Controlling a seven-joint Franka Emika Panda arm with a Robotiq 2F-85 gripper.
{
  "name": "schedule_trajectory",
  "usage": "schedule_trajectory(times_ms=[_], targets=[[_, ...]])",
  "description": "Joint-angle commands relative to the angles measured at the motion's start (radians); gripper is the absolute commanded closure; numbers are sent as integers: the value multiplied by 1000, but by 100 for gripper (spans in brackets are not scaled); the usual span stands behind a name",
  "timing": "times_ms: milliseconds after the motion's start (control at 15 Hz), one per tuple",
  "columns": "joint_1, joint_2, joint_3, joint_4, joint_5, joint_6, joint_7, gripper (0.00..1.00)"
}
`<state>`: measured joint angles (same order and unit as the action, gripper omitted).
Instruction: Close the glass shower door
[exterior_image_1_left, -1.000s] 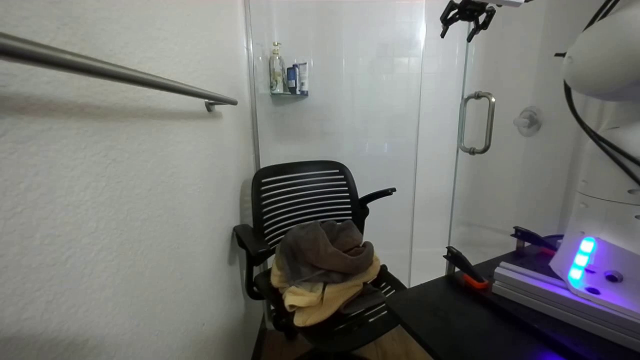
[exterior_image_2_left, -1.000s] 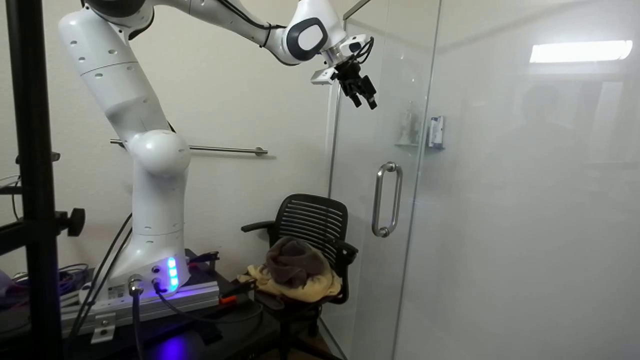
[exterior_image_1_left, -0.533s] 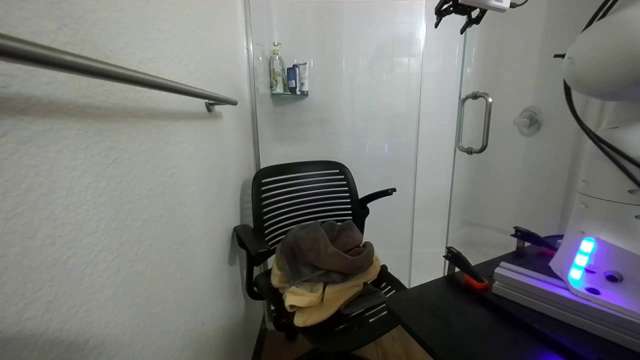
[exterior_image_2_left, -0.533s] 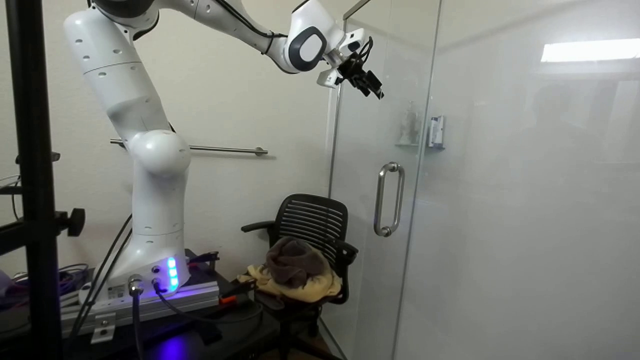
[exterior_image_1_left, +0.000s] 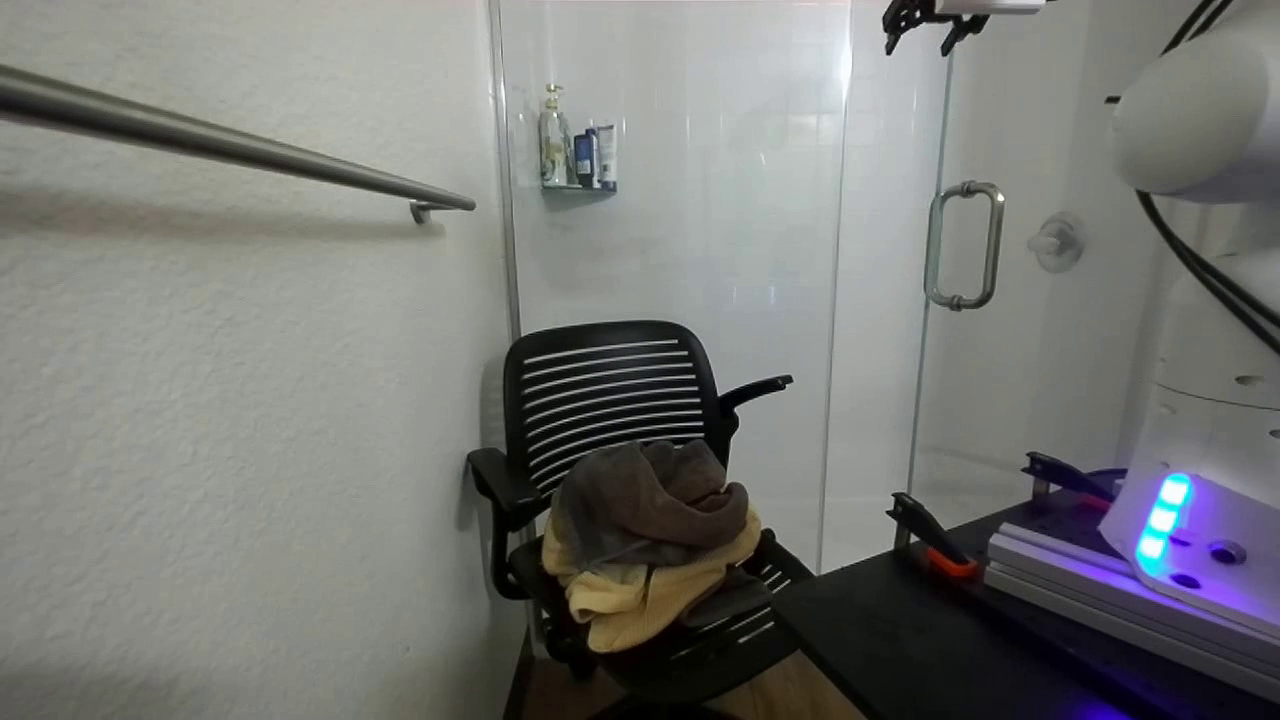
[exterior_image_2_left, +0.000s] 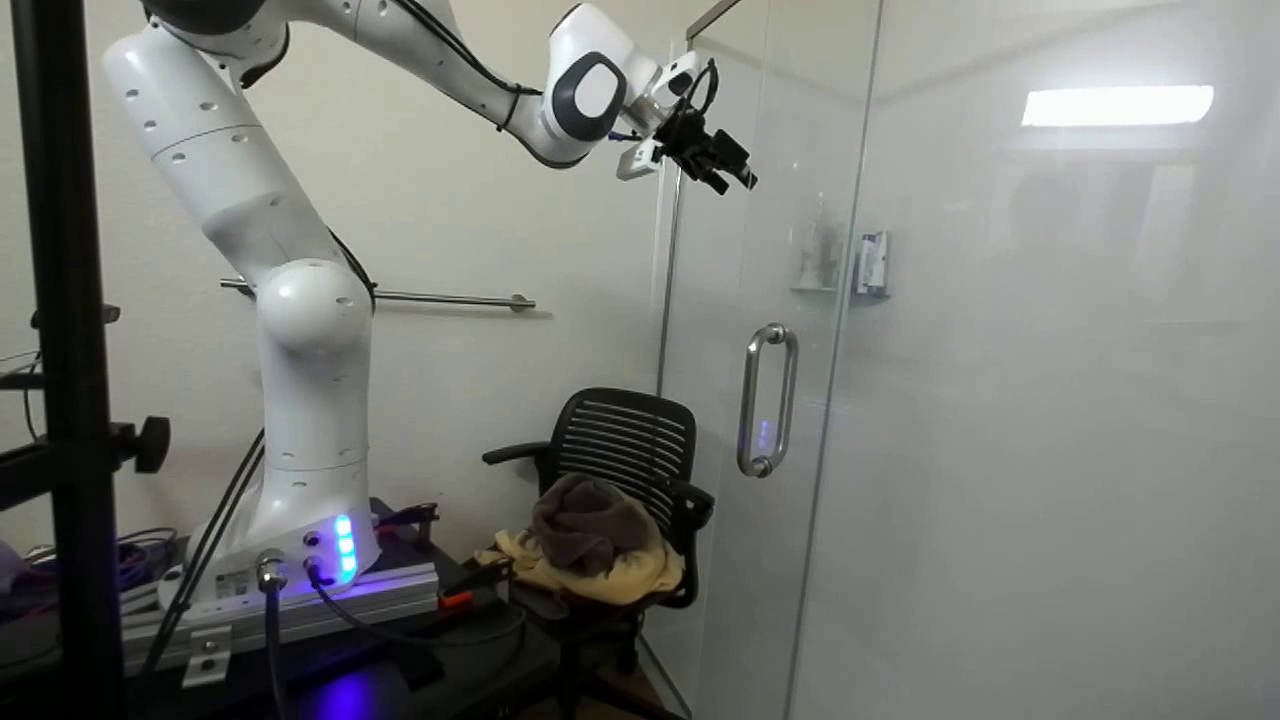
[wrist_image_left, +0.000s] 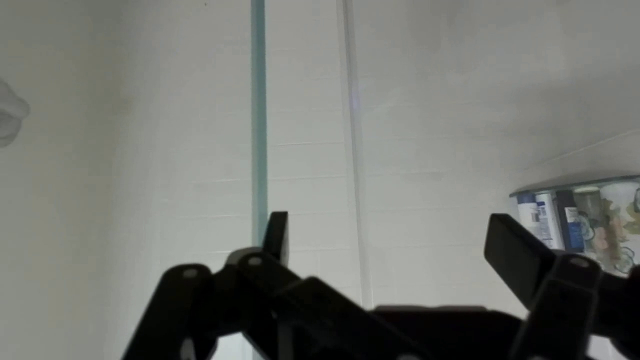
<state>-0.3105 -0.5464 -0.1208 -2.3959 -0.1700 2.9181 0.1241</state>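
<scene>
Nearest in an exterior view, a black desk (exterior_image_1_left: 880, 640) carries a white robot arm (exterior_image_1_left: 1195, 140); clamps (exterior_image_1_left: 925, 527) grip the desk's edge, probably to keep the base (exterior_image_1_left: 1210, 490) from shifting. Beside it, a black chair (exterior_image_1_left: 608, 370) holds a heap of brown and yellow cloth (exterior_image_1_left: 655, 505), apparently just parked there. Farther out, the arm holds its hand (wrist_image_left: 389, 222) high, fingers spread with nothing between them. Next comes the glass shower door (exterior_image_1_left: 1010, 380), seemingly ajar, a gap showing between its free edge and the plain glass panel (exterior_image_1_left: 710, 260). In the wrist view one finger overlaps that edge; whether they touch cannot be told. The metal handle (exterior_image_1_left: 995, 245) sits well below the hand, so a push on the glass seems likelier than a grip. Behind everything, bottles (exterior_image_1_left: 553, 145) stand on a corner shelf (exterior_image_1_left: 580, 189).
</scene>
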Motion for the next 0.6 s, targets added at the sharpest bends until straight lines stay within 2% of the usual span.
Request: schedule_trajectory(times_ms=[0,200,333,400,533], targets=[[-127,-154,29,-77,-50,-72,-18,0],[-139,-216,27,-97,-54,-162,-24,0],[-137,-260,37,-107,-55,-292,-18,0],[-95,-222,29,-79,-29,-229,-3,0],[-104,-252,27,-80,-40,-292,-1,0]])
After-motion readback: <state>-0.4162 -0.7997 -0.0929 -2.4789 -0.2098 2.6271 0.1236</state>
